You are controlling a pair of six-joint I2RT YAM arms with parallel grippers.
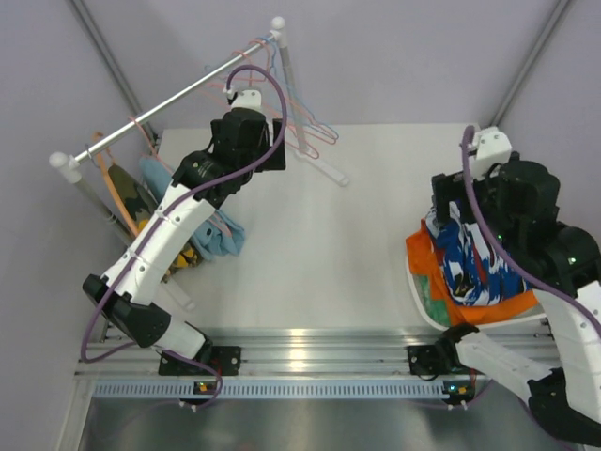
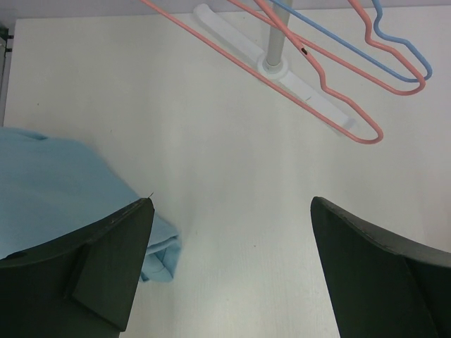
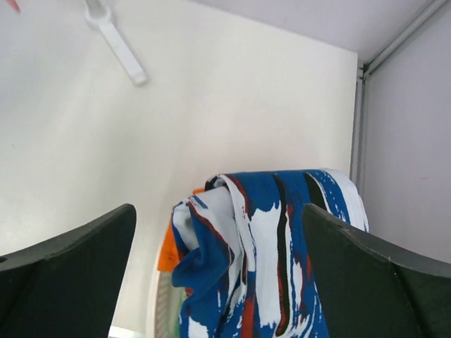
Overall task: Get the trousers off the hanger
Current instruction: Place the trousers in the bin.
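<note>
Light blue trousers [image 1: 223,235] and olive camouflage trousers [image 1: 141,200] hang from hangers at the left end of the rack rail [image 1: 169,94]. My left gripper [image 1: 270,156] is open and empty above the table, right of the light blue trousers [image 2: 56,190]; its jaws [image 2: 231,204] stand wide apart. Blue-and-white patterned trousers [image 1: 470,258] lie on orange trousers [image 1: 498,308] in a white basket [image 1: 424,315], with a bit of mint green [image 1: 434,303] below. My right gripper [image 1: 453,216] is open high above them; the patterned trousers [image 3: 268,246] show between its spread jaws [image 3: 218,208].
Empty pink hangers [image 2: 310,77] and a blue hanger [image 2: 394,63] hang at the rail's right end [image 1: 310,132]. The rack's white foot [image 2: 282,67] rests on the table behind them. An orange hanger [image 1: 111,188] hangs at the far left. Grey walls enclose the table.
</note>
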